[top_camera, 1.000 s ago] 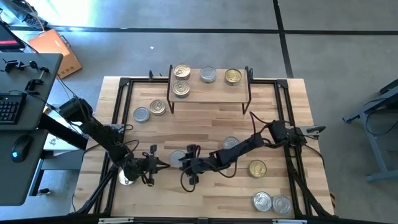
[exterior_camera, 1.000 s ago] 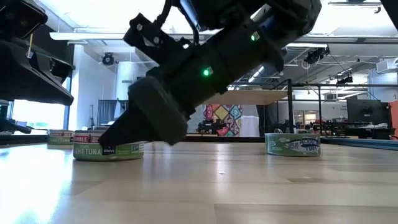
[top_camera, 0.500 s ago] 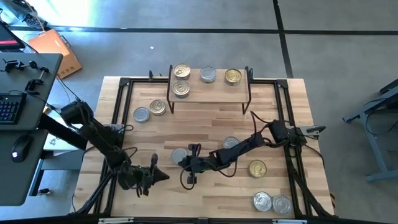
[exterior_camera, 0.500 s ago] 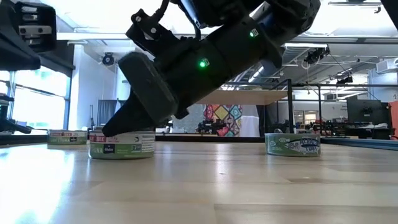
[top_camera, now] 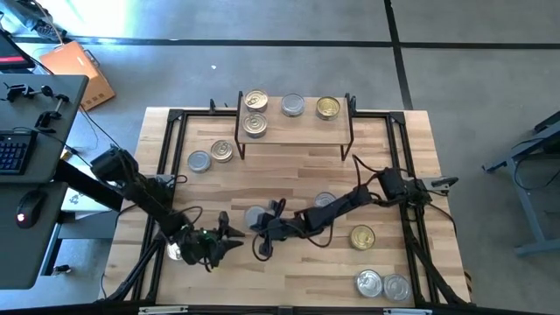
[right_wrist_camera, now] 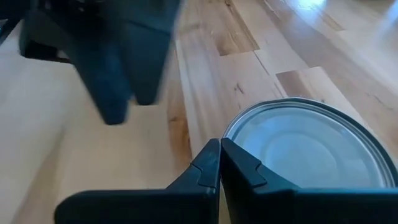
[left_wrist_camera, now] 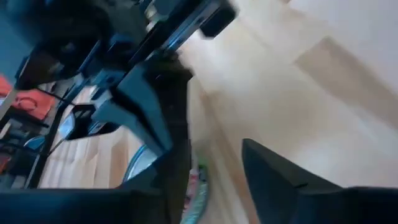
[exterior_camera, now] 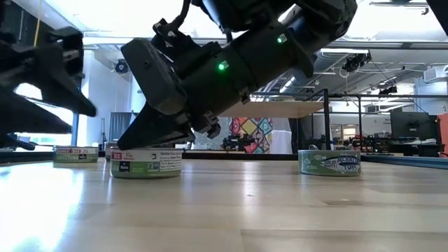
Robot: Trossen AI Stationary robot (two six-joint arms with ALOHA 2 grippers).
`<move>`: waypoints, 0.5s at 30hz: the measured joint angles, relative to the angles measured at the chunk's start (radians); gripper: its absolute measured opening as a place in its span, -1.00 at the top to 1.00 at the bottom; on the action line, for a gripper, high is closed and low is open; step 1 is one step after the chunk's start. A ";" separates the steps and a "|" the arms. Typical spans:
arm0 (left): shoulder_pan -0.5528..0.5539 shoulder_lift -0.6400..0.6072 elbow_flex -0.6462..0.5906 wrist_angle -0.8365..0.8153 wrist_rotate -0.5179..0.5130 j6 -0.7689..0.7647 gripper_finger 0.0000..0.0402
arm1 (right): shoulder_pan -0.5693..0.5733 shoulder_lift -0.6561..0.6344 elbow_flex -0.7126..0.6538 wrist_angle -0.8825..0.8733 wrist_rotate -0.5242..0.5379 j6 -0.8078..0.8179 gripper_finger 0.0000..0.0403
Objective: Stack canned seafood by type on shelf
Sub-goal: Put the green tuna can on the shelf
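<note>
Silver lid of a tin (right_wrist_camera: 311,146) fills the space right beyond my right gripper (right_wrist_camera: 219,163), whose fingers are pressed flat together with nothing between them; their tips rest against the tin's near rim. From above, that tin (top_camera: 254,217) sits mid-table toward the near side, with my right gripper (top_camera: 267,229) just beside it. At table level it shows as a green-and-white labelled can (exterior_camera: 146,163) standing flat on the wooden tabletop (exterior_camera: 280,210).

My left gripper (top_camera: 229,238) is at the near left of the table, fingers parted and holding nothing; a tin (top_camera: 178,252) lies just behind it by the left edge.

On the shelf (top_camera: 293,129) at the far side stand four tins: two at its left end, one in the middle, a gold-lidded one at the right. Two more tins (top_camera: 211,156) sit left of the shelf, one (top_camera: 325,201) partly under my right arm, a gold one (top_camera: 362,236) to the right, and a pair (top_camera: 382,284) at the near right corner.
</note>
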 joint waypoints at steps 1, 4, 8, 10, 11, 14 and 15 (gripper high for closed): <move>0.009 0.002 0.000 0.002 -0.003 -0.011 0.22 | 0.003 0.000 0.000 0.001 0.000 0.004 1.00; 0.041 0.003 0.000 0.007 -0.003 -0.070 0.09 | 0.015 0.000 0.000 0.001 0.000 0.003 1.00; 0.075 0.003 0.000 0.007 0.000 -0.108 0.01 | 0.039 0.000 0.000 0.007 -0.001 0.003 1.00; 0.089 0.003 0.000 0.007 0.034 -0.091 0.01 | 0.051 0.000 0.000 0.015 -0.001 -0.009 1.00; 0.098 0.003 0.000 0.007 0.057 -0.081 0.01 | 0.057 0.000 0.000 0.020 -0.001 -0.015 1.00; 0.121 0.003 0.000 0.008 0.118 -0.067 0.00 | 0.069 -0.011 0.000 0.022 -0.001 -0.021 1.00; 0.128 0.003 0.000 0.008 0.133 -0.067 0.00 | 0.074 -0.017 0.000 0.023 0.000 -0.023 1.00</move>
